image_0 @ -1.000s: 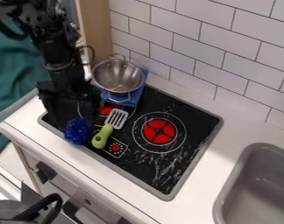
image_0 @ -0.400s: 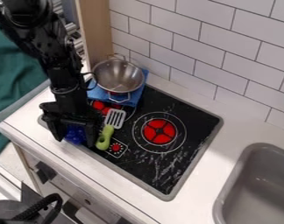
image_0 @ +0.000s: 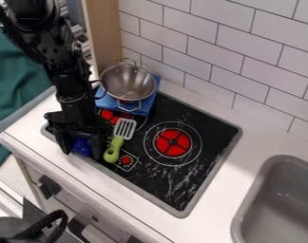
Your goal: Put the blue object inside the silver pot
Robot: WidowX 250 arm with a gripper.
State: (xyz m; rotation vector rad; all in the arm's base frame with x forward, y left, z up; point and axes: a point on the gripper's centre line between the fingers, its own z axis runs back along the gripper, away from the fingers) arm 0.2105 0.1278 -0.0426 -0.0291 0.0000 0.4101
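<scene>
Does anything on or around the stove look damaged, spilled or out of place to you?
Pale streaks, perhaps scuffs or reflections, mark the black stovetop below the central red burner. The silver metal pot rests on a blue cloth, an unusual base. I see no spill.

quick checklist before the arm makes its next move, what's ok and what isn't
- Gripper at the blue object: ok, right over it
- Firm hold on the blue object: cannot tell
- Silver pot upright, mouth uncovered: ok, it sits on a blue cloth
- Spatula free of the gripper: ok, though its green handle lies right beside it
- Blue object inside the pot: not ok, it is down by the stove's front edge
</scene>
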